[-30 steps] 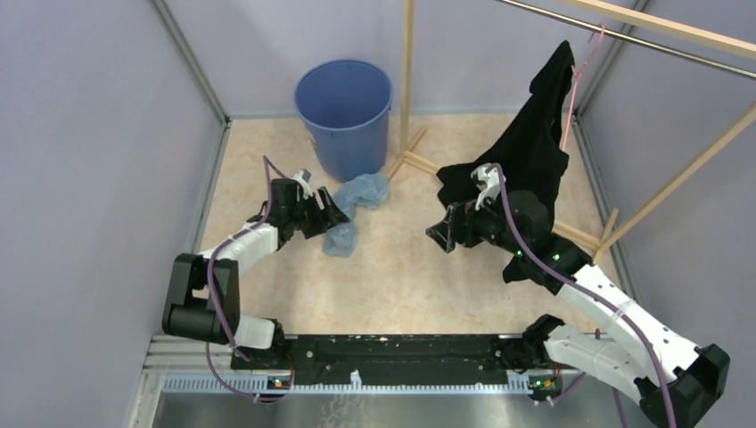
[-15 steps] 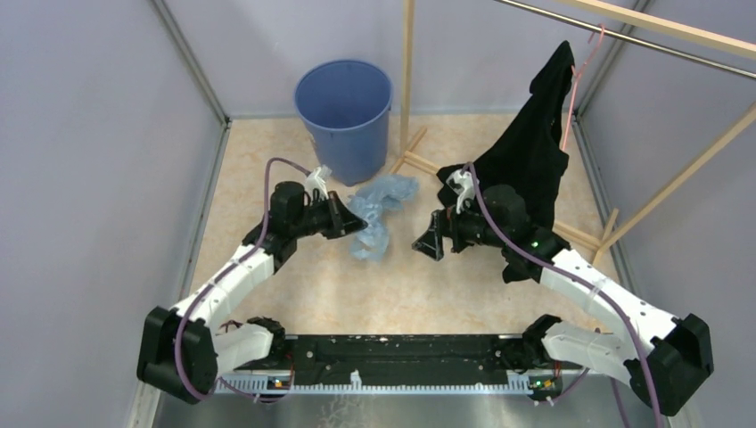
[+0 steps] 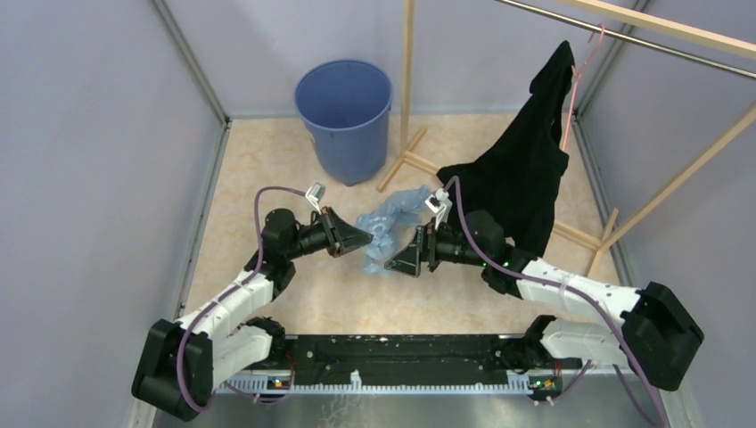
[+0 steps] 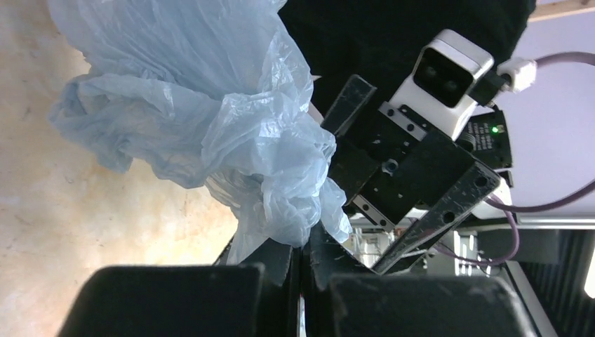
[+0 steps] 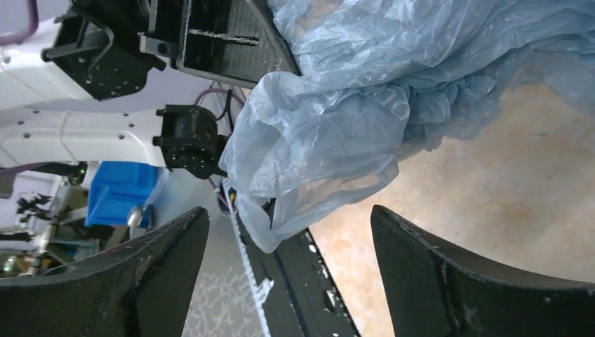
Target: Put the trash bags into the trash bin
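The trash bag (image 3: 390,225) is crumpled light-blue plastic, hanging a little above the floor at mid-scene. My left gripper (image 3: 366,236) is shut on its left side; in the left wrist view the bag (image 4: 210,119) bunches out from between the closed jaws of this gripper (image 4: 303,246). My right gripper (image 3: 398,257) faces it from the right, open, and the bag (image 5: 365,105) hangs just ahead of this gripper (image 5: 288,232), a lower flap dipping towards the gap between the fingers (image 5: 168,263). The round blue trash bin (image 3: 343,116) stands upright at the back, left of centre.
A black garment (image 3: 526,169) on a pink hanger (image 3: 571,98) hangs from a wooden rack at the right, just behind my right arm. The rack's post (image 3: 407,80) and foot (image 3: 406,165) stand right of the bin. Grey walls close in both sides.
My left gripper closed on the bag and drew it right and nearer, off the floor. My right arm swung left to meet the bag, its jaws narrowing slightly.
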Robot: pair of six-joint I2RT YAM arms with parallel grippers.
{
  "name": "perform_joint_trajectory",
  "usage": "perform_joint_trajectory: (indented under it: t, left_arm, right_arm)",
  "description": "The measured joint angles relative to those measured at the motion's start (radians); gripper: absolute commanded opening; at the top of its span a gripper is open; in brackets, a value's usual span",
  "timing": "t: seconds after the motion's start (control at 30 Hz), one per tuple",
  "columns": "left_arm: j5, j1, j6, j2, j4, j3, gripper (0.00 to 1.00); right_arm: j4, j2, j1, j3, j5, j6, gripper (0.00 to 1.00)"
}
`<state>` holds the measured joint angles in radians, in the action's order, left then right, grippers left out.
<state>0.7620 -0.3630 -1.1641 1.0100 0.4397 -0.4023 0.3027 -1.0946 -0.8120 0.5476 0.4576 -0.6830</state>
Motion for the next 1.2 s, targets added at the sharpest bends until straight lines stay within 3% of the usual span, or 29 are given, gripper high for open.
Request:
perform_joint_trajectory:
  t: [0.1,0.17,0.23,0.3,0.37,0.43,0.57,0.67,0.73,0.8,0.9,1.0,1.1,1.2]
  left_arm:
    - [0.017,0.0,-0.066,0.002,0.069,0.028,0.0]
    - [0.02,0.0,-0.094,-0.003,0.096,0.043,0.0]
    - [0.02,0.0,-0.108,-0.019,0.101,0.055,0.02]
    - [0.019,0.0,-0.113,-0.042,0.1,0.061,0.11]
    - [0.017,0.0,-0.108,-0.064,0.097,0.06,0.24]
    - [0.02,0.011,-0.076,-0.087,0.039,0.043,0.28]
    - [-0.024,0.051,0.138,-0.111,-0.263,-0.124,0.28]
    - [-0.153,0.063,0.34,-0.127,-0.524,-0.317,0.28]
    - [-0.235,0.064,0.446,-0.151,-0.634,-0.402,0.41]
    - [-0.283,0.066,0.538,-0.182,-0.707,-0.446,0.61]
    - [-0.24,0.067,0.618,-0.21,-0.731,-0.438,0.8]
    - [-0.103,0.047,0.605,-0.22,-0.62,-0.337,0.95]
    - [-0.049,-0.04,0.591,-0.186,-0.574,-0.273,0.99]
    - [-0.061,-0.204,0.612,-0.13,-0.563,-0.274,0.99]
  right_arm:
    - [0.072,-0.034,-0.016,-0.012,-0.012,-0.054,0.71]
    - [0.133,-0.065,-0.017,-0.019,-0.013,-0.091,0.52]
    - [0.196,-0.099,-0.018,-0.024,-0.01,-0.127,0.28]
    - [0.251,-0.134,-0.019,-0.024,-0.003,-0.161,0.02]
    - [0.293,-0.16,-0.02,-0.026,0.013,-0.194,0.0]
    - [0.312,-0.166,-0.021,-0.026,0.029,-0.208,0.0]
    - [0.298,-0.154,-0.019,-0.027,0.054,-0.203,0.0]
    - [0.187,-0.085,-0.002,-0.037,0.049,-0.153,0.0]
    - [0.08,-0.03,0.007,-0.035,0.004,-0.094,0.0]
    - [-0.047,0.027,0.012,-0.028,-0.054,-0.042,0.0]
    - [-0.206,0.077,0.021,0.013,-0.131,0.004,0.06]
    - [-0.303,0.082,0.029,0.075,-0.2,0.002,0.04]
    - [-0.384,0.072,0.044,0.152,-0.27,-0.032,0.0]
    - [-0.431,0.039,0.069,0.227,-0.31,-0.092,0.0]
